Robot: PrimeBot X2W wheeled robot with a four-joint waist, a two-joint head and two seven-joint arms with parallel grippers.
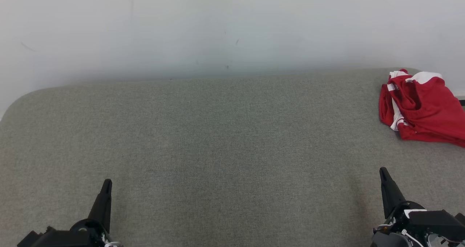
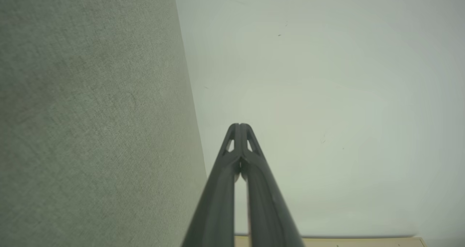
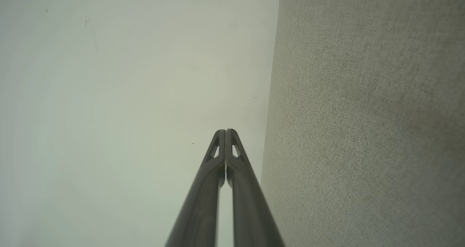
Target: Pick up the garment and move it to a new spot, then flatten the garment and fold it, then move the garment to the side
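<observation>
Both wrist views confirm fingers together: left end effector (image 2: 239, 125), right end effector (image 3: 225, 130); head view adds garment (image 1: 421, 105), crumpled on bench (image 1: 218, 149).

The left gripper (image 1: 106, 182) rests at the lower left of the head view and the right gripper (image 1: 383, 170) at the lower right. Both point up and lean slightly inward, empty, their jaws pressed together at the tips.
</observation>
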